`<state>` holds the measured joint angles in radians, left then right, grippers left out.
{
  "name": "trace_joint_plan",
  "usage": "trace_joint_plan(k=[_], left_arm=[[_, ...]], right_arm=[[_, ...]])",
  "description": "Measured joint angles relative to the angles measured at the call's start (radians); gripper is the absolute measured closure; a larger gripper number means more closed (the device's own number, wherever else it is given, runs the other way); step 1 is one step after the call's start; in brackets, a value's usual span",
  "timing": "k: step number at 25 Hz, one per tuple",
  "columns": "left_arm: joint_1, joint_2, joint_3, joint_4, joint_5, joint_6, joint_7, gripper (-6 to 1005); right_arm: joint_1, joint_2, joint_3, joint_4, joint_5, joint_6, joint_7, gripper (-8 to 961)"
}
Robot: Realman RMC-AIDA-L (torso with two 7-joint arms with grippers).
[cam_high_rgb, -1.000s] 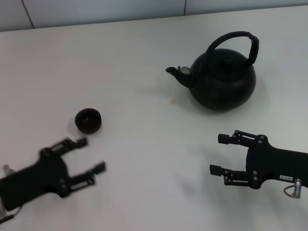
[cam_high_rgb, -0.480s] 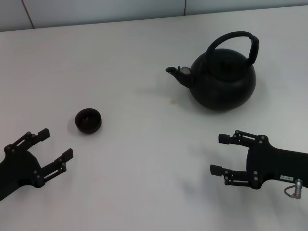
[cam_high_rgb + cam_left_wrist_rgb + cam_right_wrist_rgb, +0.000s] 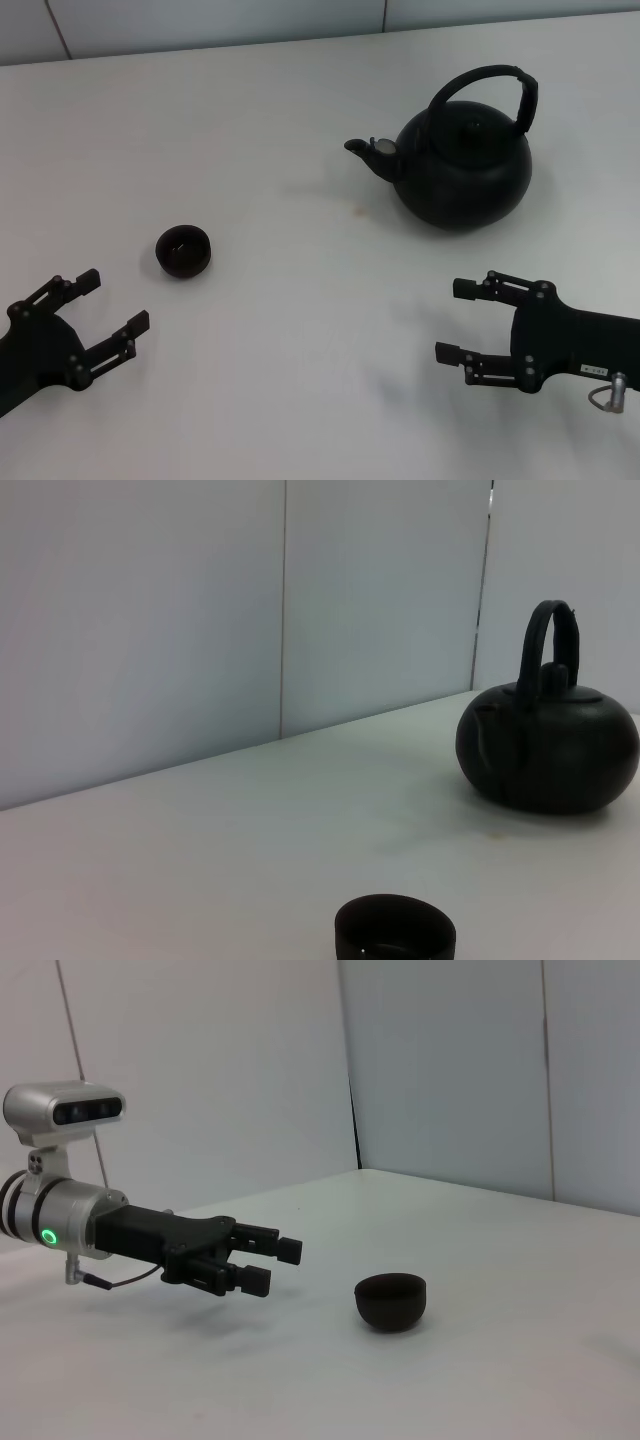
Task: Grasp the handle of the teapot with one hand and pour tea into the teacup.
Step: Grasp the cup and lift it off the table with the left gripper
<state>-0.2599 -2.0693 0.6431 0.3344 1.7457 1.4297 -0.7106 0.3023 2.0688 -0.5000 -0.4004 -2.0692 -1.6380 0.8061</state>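
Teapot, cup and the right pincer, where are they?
teapot [image 3: 462,175], head view, on its round belly
cup [image 3: 183,250], head view, on its rim
right pincer [image 3: 460,320], head view, between its open fingertips

Bright even light, soft shadows

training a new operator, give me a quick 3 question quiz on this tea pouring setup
1. True or false: the right gripper already holds the handle of the teapot.
2. Which is nearer the teacup: A) the left gripper, B) the right gripper?
3. Fill in: the spout points toward the robot's ____ side.

Key:
1. False; it is open and apart from the teapot, on the near side.
2. A.
3. Left.
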Motion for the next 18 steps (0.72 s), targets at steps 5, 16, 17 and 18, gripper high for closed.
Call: trace_joint_plan(k=[5,16,17,18], left_arm=[[-0.012,-0.002,0.000,-0.002,0.000,-0.006,0.000,187],[-0.108,-0.006,0.002,-0.101,0.000,-0.096,0.041,198],[-0.108,-0.006,0.002,-0.101,0.000,-0.096,0.041,199],[-0.114,-0.006,0.001,-0.106,0.000,-0.103,0.041,201]], right_arm=[[0.002,0.002,0.001,0.000,0.000,0.001,0.000,145],[0.003,0.004,0.002,-0.002,0.001,0.001,0.001,145],[0.003,0.004,0.002,-0.002,0.001,0.001,0.001,145],[0.003,0.004,0.002,-0.002,0.001,0.001,0.001,145]])
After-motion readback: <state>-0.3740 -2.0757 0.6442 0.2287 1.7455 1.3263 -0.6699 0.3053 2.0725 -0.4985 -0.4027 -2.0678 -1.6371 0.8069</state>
